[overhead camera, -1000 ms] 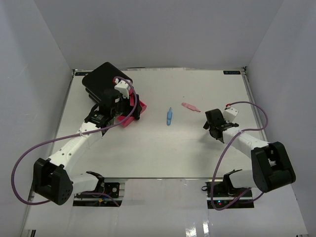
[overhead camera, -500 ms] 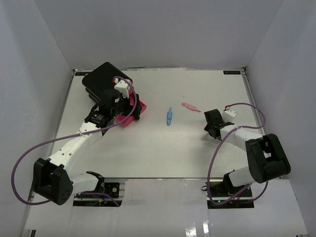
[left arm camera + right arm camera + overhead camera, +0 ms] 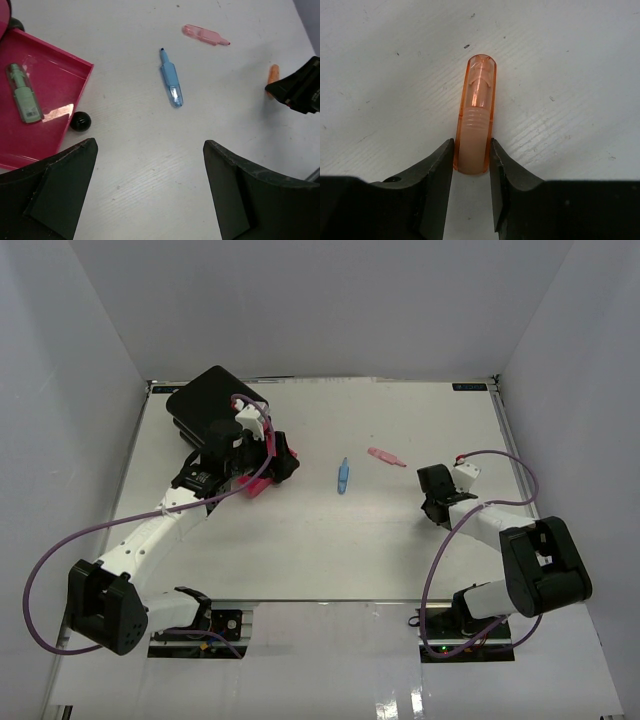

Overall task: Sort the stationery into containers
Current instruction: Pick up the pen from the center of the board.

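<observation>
Nearest the bases, at the lower right of the top view, the right hand has changed over the last second. Its fingers stood wide apart and are now drawn in. The wrist view shows them pressed against both sides of the orange highlighter. The hand is clamped on the near end of the piece, and the rounded cap points away toward the top of that frame. The highlighter lies flat on the tabletop and is not yet lifted. The grasp looks made, so lifting it and carrying it to a container is probably next.

Farther out, near the centre of the top view, a blue pen lies loose. A pink piece lies just beyond it to the right. Both are well apart from either hand and unsorted.

At centre left, the left hand has barely moved. Its fingers are spread fully apart and hold nothing. It hovers beside the pulled-out pink drawer, whose black knob shows at its front. A green item already lies in the drawer. Behind it, at the upper left, stands the black box.
</observation>
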Available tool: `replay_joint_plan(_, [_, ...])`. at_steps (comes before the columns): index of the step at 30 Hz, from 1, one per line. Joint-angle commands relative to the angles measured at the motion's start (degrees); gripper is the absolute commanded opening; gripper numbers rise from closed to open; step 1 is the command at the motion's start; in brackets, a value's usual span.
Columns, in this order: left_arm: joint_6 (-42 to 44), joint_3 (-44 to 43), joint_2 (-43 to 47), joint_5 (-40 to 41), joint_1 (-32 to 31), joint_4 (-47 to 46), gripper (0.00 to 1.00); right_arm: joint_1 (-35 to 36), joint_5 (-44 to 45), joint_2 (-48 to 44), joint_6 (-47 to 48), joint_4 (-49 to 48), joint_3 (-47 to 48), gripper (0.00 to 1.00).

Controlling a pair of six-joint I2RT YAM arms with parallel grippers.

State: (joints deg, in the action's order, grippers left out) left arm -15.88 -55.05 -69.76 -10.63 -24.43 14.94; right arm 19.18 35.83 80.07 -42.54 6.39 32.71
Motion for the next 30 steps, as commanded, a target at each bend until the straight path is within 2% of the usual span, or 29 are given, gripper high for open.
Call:
replay_joint_plan(1, [-4.5, 0.1, 0.9, -7.0, 0.2, -1.0, 0.98, 0.5, -4.4, -0.2, 0.6, -1.6, -1.9, 0.31])
replay_joint_plan(6, [-11.1, 2.2, 2.3, -14.2, -0.2, -3.0, 0.98, 5.2, -6.9, -3.6, 6.3, -5.7, -3.6, 0.28])
replay_joint_plan(13, [-20.4, 6.2, 1.1, -13.1, -4.6, -9.0, 0.98, 27.0, -8.1, -11.5, 16.5, -17.2, -4.7, 0.27])
replay_joint_plan(18, [-23.9, 6.5, -2.3, -9.7, -9.4, -11.2, 0.98, 38.5, -10.3, -13.6, 23.4, -28.4, -4.5, 0.27])
replay_joint_plan(21, [-25.4, 6.2, -3.8, -7.0, -11.6, -12.0, 0.98, 42.5, -10.5, -13.5, 25.9, -33.3, -4.1, 0.28])
replay_joint_plan(25, [-27.5, 6.2, -4.5, -4.3, -12.5, -12.1, 0.95, 44.3, -11.4, -13.7, 27.2, -37.9, -4.5, 0.28])
replay_joint_plan(28, [-29.3, 6.9, -4.1, -3.2, -13.2, -12.2, 0.86, 44.6, -11.4, -14.1, 27.2, -39.5, -4.5, 0.28])
replay_joint_plan(29, [-29.6, 7.1, -4.0, -2.9, -13.5, -12.2, 0.86, 44.6, -11.3, -14.1, 27.3, -39.8, -4.7, 0.28])
replay_joint_plan(30, [-29.8, 7.6, -3.9, -2.8, -13.6, -12.5, 0.8, 44.7, -11.1, -14.2, 27.3, -40.1, -4.8, 0.28])
